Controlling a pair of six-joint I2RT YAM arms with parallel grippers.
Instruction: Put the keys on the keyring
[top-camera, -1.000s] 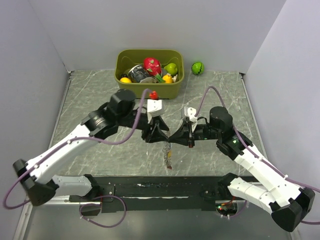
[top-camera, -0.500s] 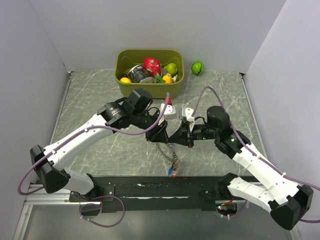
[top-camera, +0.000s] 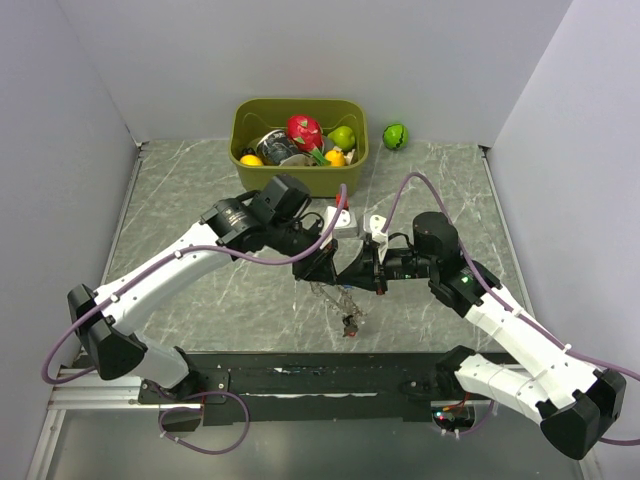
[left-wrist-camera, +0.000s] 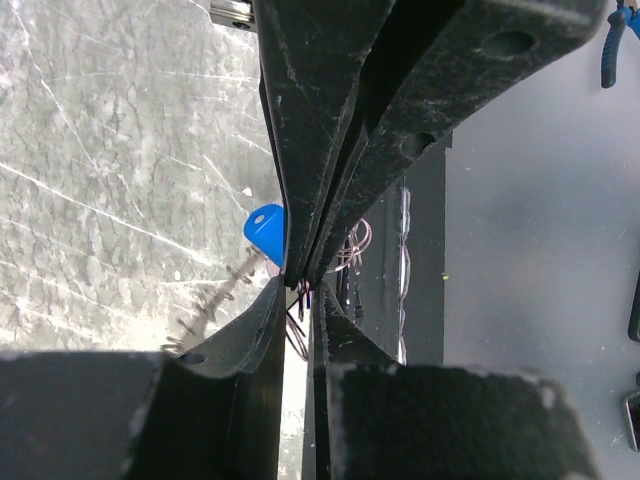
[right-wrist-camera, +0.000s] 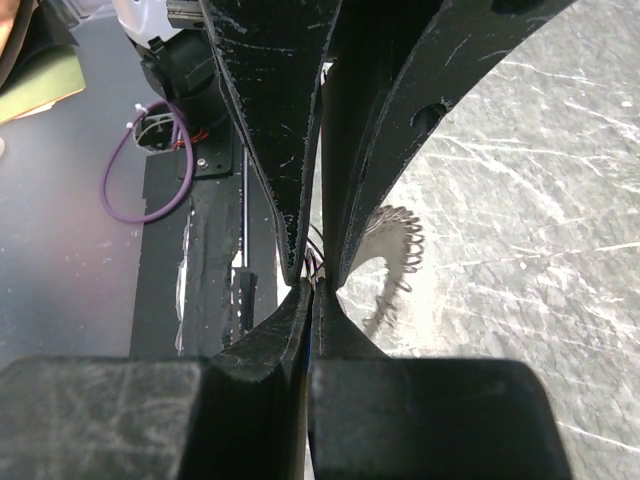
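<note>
The two arms meet tip to tip above the middle of the grey marbled worktop (top-camera: 200, 200), in front of an olive-green bin (top-camera: 300, 182) that stands at the far edge. The left pincer (top-camera: 328, 273) reaches in from the left and the right pincer (top-camera: 345, 275) from the right, and their points almost touch.

The keyring (top-camera: 338, 298) hangs from that meeting place and trails down toward the near edge of the worktop. The keys (top-camera: 350, 323) are bunched at its lower end, too small in the overhead view to tell apart.

The right pincer is pressed fully together. In its own wrist view the two fingers (right-wrist-camera: 270, 330) lie flat against each other, with fine dark strands of the keyring caught at their very tips. A beaded arc of the ring curves out just to one side, above its shadow on the stone.

The left pincer is nearly together, with only a thin slit between its fingers (left-wrist-camera: 240, 340). Thin strands of the ring sit at the mouth of that slit, but I cannot tell whether the fingers truly bite on them. A blue key (left-wrist-camera: 265, 232) shows just beside the tips in the left wrist view, its head peeping out from behind the opposing fingers.

The bin holds toy fruits (top-camera: 305, 132), and a green ball (top-camera: 396, 135) lies on the worktop just to its right.
</note>
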